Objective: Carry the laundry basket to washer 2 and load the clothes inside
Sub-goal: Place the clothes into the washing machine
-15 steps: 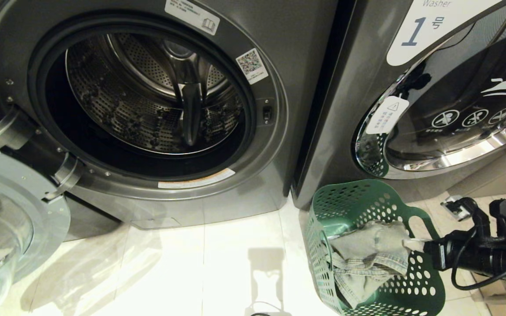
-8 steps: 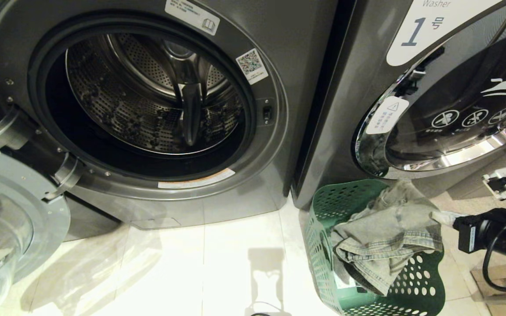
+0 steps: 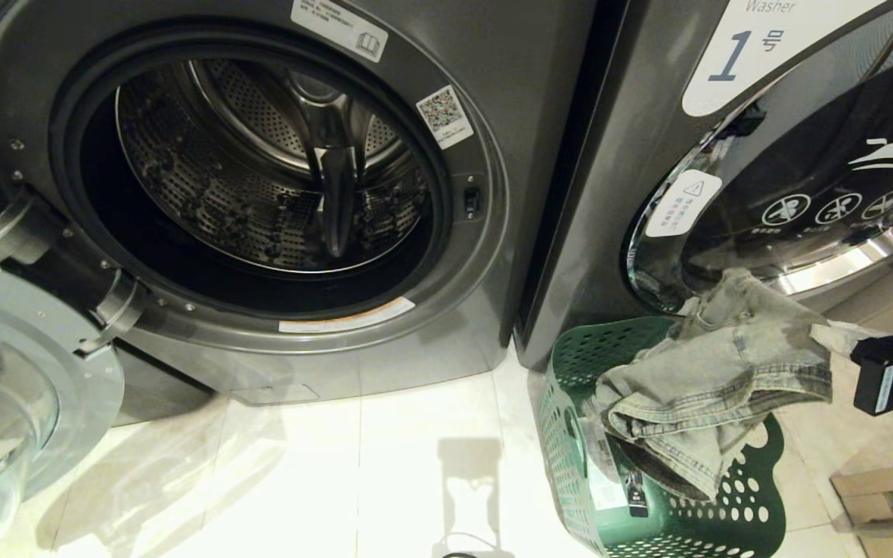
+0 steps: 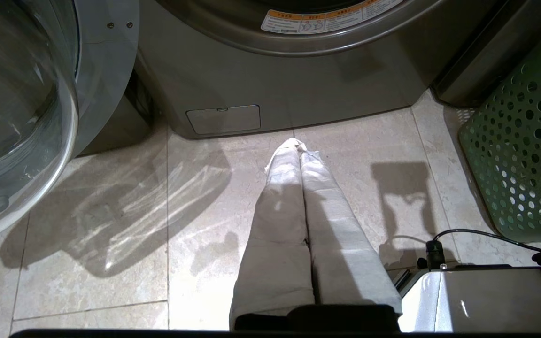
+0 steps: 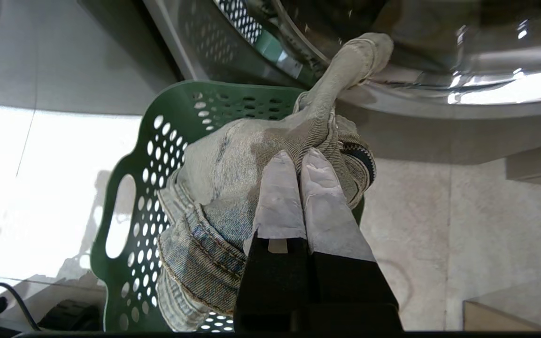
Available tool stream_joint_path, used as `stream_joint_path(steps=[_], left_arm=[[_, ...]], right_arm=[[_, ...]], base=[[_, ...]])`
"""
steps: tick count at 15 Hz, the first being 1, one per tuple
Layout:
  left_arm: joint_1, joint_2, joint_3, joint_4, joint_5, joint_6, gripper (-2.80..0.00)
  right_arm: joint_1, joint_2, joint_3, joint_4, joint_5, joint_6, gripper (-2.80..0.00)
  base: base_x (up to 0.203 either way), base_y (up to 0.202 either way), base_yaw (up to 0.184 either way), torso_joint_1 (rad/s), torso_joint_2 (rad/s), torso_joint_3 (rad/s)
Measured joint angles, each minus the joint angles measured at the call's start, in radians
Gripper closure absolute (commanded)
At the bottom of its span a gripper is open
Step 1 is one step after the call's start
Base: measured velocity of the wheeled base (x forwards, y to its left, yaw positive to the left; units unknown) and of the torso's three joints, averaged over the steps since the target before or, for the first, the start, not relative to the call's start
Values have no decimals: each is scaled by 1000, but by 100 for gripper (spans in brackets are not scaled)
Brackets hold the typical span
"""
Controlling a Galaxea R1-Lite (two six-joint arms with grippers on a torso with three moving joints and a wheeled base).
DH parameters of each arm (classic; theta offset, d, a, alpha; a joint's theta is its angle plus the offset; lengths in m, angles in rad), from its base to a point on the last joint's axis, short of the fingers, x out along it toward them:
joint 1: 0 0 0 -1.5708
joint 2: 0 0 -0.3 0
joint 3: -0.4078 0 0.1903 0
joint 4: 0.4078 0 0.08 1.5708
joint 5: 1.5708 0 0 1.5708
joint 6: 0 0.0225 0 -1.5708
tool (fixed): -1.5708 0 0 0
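While the laundry basket (image 3: 667,496) stands on the tiled floor (image 3: 353,473) against the foot of the washer labelled "1" (image 3: 725,155), the clothes (image 3: 718,380) hang stretched above it, long axis running from the basket's inside up and across toward the right gripper (image 3: 838,337). One end of the denim is pinched between the gripper's white-wrapped fingers (image 5: 298,188), which are pressed together on the fabric; the other end droops over the basket's rim, hems folded and pointing down into it. A narrow strip of the garment (a sleeve or leg, hard to tell which) reaches up against the chrome rim of that washer's closed door. The right arm comes in low beside the basket on the side away from the open washer, forearm roughly level, gripper pointing toward the basket. The basket is upright, its oval handle cut-out facing outward. Beside the basket, the neighbouring washer (image 3: 276,178) has its door (image 3: 20,387) swung open and its drum bare. The left gripper (image 4: 298,145) hangs well above the floor before that open washer, well apart from the basket, its fingers together on nothing.
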Motion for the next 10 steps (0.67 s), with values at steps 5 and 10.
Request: stream_joint_path(steps=[5,10], left_arm=[[0,0,0,0,0,0,0],[0,0,0,0,0,0,0]], right_arm=[[31,-102,-111,262,-4,4,0],[42,-184,-143,415,-11,6,0]], base=[[0,0,0,0,0,0],[0,0,0,0,0,0]])
